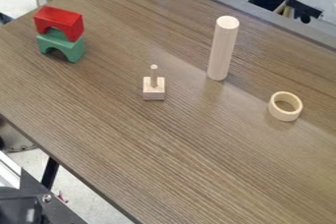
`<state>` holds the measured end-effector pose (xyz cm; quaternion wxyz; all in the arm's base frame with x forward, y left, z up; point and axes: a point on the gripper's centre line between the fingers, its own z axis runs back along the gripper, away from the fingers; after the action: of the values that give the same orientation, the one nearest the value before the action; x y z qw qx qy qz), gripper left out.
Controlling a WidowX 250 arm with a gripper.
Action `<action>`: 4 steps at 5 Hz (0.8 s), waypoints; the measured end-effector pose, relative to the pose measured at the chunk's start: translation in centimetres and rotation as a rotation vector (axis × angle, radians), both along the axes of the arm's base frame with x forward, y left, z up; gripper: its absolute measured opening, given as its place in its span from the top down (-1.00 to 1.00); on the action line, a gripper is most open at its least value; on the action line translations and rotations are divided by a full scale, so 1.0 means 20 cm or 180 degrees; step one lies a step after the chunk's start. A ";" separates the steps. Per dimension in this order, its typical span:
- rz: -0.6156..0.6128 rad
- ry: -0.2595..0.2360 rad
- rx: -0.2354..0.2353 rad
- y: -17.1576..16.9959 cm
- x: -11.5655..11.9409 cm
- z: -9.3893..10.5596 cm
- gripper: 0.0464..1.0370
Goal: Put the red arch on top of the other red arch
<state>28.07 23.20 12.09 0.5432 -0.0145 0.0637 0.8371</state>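
Note:
A red arch (59, 22) rests on top of a green arch (61, 45) near the table's upper left edge. Both stand upright with their openings downward, and the red one lies roughly in line with the green one, touching it.
On the table (164, 159) stand a small square wooden block with a peg (154, 90) near the middle, a tall wooden cylinder (223, 48) to its right, and a wooden ring (285, 106) farther right. Black hardware (26, 206) fills the lower left corner, beyond the table's edge.

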 end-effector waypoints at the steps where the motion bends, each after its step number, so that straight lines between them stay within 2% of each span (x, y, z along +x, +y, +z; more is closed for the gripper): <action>1: -0.0102 0.0050 -0.0055 -0.03 -0.01 -0.03 -0.13; 3: -0.0151 0.0150 -0.0116 -0.06 -0.04 -0.10 -0.13; 4: -0.0143 0.0221 -0.0098 -0.08 -0.06 -0.14 -0.13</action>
<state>26.85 21.60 9.21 0.5590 0.0076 0.0957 0.8236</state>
